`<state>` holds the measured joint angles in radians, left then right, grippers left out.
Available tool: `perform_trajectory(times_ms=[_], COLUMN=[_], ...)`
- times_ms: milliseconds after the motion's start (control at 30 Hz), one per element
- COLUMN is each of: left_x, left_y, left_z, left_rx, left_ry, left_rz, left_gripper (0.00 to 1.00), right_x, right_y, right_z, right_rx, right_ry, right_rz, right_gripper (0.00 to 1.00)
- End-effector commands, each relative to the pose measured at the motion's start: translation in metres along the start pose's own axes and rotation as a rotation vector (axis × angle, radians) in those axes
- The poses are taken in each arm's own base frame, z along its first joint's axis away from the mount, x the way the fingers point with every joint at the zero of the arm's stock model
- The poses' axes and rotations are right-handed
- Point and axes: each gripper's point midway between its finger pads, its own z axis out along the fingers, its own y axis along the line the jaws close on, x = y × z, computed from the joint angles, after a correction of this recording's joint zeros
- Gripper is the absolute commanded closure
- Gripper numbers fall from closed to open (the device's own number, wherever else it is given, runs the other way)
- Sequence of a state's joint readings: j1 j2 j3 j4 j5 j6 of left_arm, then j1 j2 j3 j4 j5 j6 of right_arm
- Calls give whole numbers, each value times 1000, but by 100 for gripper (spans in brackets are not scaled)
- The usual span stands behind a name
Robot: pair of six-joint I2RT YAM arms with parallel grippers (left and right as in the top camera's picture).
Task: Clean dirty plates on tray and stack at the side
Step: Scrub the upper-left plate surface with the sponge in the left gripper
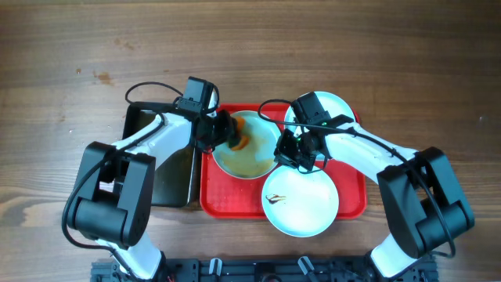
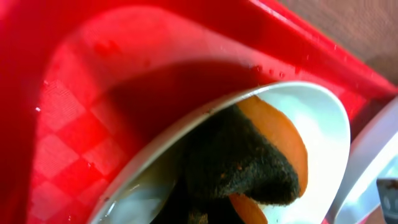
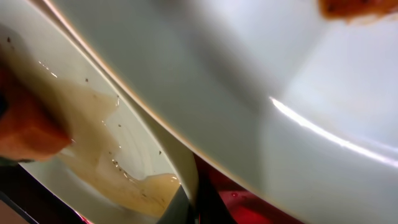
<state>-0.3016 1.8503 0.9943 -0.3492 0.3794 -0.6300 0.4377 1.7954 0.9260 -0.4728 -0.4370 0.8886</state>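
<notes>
Logged in red tray [image 1: 210,202]: soiled plate [image 1: 249,163] close to left rim, front plate [image 1: 305,210] overhanging near edge. Pressed into soiled plate: sponge [image 1: 241,142], clenched in left gripper [image 1: 229,135]. Pinched at its right rim by right gripper [image 1: 286,153], little room between.

Three plates [image 1: 301,205] on tray [image 1: 355,205]; pan [image 1: 171,184] left of tray.
</notes>
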Motion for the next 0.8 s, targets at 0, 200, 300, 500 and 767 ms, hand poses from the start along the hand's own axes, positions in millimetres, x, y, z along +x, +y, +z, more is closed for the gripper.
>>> perform_trajectory(times_ms=[0, 200, 300, 500, 767], left_x=[-23, -18, 1, 26, 14], left_y=[40, -21, -30, -23, -31], left_z=[10, 12, 16, 19, -8], left_rx=[-148, 66, 88, 36, 52], left_ry=[-120, -62, 3, 82, 21], left_rz=[-130, 7, 54, 115, 170], left_gripper=[96, 96, 96, 96, 96], right_x=[-5, -6, -5, -6, -6], right_y=[-26, -28, -28, -27, -27], right_z=[8, 8, 8, 8, 8], right_rx=[98, 103, 104, 101, 101], right_ry=[-29, -34, -34, -35, -35], right_rz=[32, 32, 31, 6, 5], right_gripper=[96, 96, 96, 96, 96])
